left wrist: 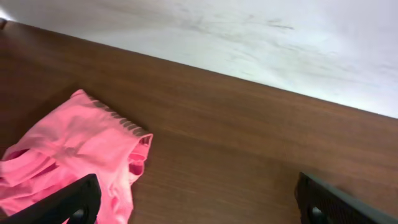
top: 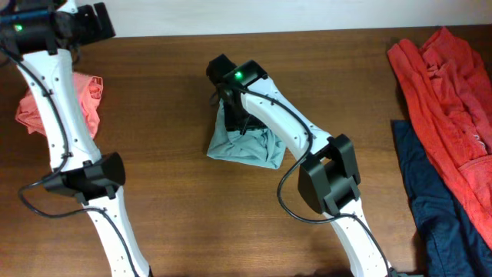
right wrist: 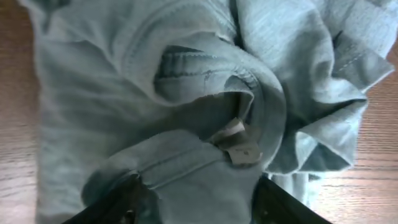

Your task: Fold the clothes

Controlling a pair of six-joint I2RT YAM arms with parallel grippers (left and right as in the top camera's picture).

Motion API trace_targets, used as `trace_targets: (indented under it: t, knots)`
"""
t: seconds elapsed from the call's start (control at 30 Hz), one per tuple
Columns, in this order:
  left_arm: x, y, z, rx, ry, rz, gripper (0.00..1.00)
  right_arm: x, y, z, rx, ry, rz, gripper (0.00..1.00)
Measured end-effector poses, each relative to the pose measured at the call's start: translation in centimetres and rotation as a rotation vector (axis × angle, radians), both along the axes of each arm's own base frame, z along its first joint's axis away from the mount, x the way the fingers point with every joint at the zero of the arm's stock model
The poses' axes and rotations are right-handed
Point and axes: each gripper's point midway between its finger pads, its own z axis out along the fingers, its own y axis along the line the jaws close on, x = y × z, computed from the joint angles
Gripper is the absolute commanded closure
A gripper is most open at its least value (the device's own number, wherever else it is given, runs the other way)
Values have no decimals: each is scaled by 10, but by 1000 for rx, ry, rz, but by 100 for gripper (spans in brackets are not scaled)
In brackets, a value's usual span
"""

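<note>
The blue-green shirt is crumpled, collar up, with no clear long axis. My right gripper straddles a fold of it, grip unclear; my left gripper gapes empty.

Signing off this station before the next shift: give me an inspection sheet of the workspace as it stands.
Surface: brown wooden table.
Job's things: pale blue-green T-shirt bunched at centre; salmon-pink garment left; orange-red garment and navy garment at right edge.
Clutter: nothing seen.
Grippers: left gripper open, empty; right gripper on the T-shirt, cloth between its fingers, grip unclear.
Cables: black cable looped beside each arm.
Surroundings: pale surface beyond the far edge.
</note>
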Motion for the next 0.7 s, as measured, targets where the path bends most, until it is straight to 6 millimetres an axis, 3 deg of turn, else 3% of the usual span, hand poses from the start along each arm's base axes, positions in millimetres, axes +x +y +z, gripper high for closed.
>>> trace_targets:
  t: [0.2, 0.4, 0.6, 0.67, 0.7]
  knots:
    - [-1, 7, 0, 2, 1, 14, 1, 0, -8, -6, -34, 9, -20, 93]
    - [-2, 6, -1, 2, 3, 13, 1, -11, -39, -6, -86, 98, -60, 96]
    - [-2, 6, -1, 2, 3, 13, 1, -16, -86, -4, -105, 210, -161, 95]
    - [-2, 6, -1, 2, 3, 13, 1, -18, -105, -3, -112, 251, -202, 68]
    - [-2, 6, -1, 2, 3, 13, 1, -18, -112, -2, -112, 263, -213, 49]
